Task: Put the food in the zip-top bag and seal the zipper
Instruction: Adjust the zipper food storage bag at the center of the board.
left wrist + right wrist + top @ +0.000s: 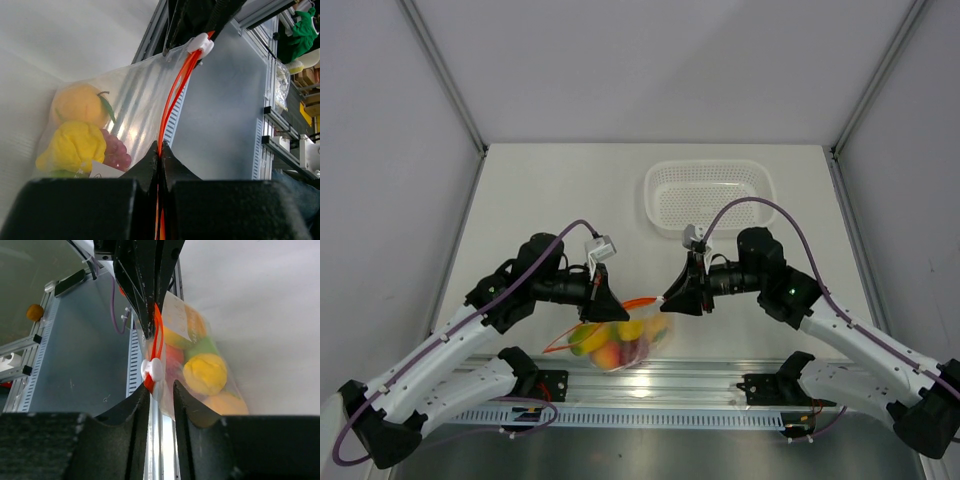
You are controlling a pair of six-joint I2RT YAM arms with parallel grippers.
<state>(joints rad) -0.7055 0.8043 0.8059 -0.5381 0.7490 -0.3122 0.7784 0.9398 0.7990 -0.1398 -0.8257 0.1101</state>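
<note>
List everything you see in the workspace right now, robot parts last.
zip-top bag: one, clear, between the tools at the near edge
zipper: one, red-orange, along the bag's mouth
slider: one, white, on the zipper
peach: one, orange, inside bag
yellow pieces: at least two, yellow, inside bag
grape bunch: one, dark red, inside bag
green fruit: one, green, inside bag
basket: one, white, perforated, far side of table
left tool: one, black, shut on zipper
right tool: one, black, jaws apart at the slider

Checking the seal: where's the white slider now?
The slider sits on the zipper just ahead of the right hand in its wrist view, opposite the left hand.
</note>
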